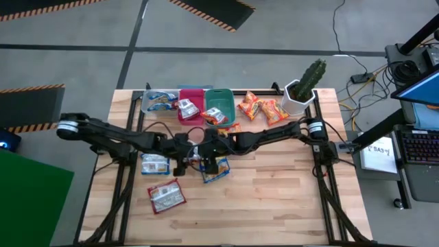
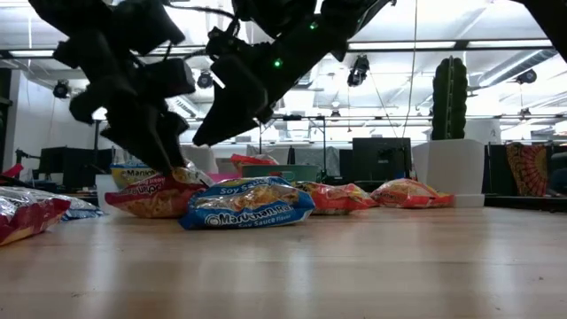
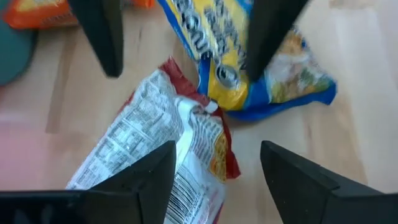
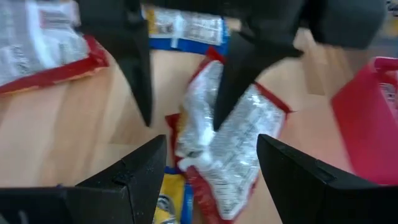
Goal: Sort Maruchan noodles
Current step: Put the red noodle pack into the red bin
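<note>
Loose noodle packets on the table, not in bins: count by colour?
Blue crinkly plastic packets: 2
Red-trimmed crinkly plastic packets: 2
Orange crinkly plastic packets: 3
Total: 7. The third orange one is beside the teal plastic bin.

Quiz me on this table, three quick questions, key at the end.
1. True or false: the red bin sits between the clear bin and the teal bin.
2. The open left gripper and right gripper both frame: A. a red packet; B. an orange packet; C. a bin.
3. Fill in: the cactus stands near the ___ arm's base.
Key: 1 true; 2 A; 3 right.
</note>
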Motion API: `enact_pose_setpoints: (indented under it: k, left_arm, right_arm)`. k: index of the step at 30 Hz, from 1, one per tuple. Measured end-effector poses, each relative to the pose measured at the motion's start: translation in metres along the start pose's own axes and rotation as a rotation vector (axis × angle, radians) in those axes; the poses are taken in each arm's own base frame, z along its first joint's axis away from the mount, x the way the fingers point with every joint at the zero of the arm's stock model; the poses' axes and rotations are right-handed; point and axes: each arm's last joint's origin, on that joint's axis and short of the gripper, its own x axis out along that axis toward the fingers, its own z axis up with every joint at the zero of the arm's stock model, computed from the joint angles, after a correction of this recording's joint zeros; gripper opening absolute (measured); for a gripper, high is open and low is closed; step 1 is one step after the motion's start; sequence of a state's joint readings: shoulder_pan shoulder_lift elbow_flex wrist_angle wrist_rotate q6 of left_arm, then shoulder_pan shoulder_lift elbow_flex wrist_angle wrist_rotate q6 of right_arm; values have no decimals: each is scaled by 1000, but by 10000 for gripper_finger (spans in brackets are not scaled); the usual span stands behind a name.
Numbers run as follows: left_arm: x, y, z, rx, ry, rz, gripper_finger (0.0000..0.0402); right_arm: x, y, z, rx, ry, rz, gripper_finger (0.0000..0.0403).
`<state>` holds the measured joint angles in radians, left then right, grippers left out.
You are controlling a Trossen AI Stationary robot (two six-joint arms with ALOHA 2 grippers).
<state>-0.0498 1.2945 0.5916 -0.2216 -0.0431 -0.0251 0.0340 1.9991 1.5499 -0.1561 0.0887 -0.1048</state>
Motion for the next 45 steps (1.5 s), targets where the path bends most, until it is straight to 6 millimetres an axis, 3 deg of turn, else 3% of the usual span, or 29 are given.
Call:
enact_pose_setpoints:
  k: [5, 8, 15, 36, 40, 45]
  left_arm:
    - [14, -1, 0, 13, 4, 1, 197]
    - [17, -1, -1, 6, 17, 1, 165]
    - [10, 0, 2, -1, -16, 1, 14]
    - [-35, 0, 22, -16, -287, -29, 0]
    - [-35, 0, 22, -14, -291, -35, 0]
    - [-36, 0, 23, -6, -295, -34, 0]
  right_arm:
    - [0, 4, -2, 4, 8, 22, 238]
    - [1, 4, -6, 10, 25, 26, 238]
    - [2, 4, -10, 11, 48, 27, 238]
    - [8, 4, -11, -23, 12, 15, 235]
    - [11, 5, -12, -44, 9, 15, 209]
    - [11, 3, -13, -24, 12, 12, 131]
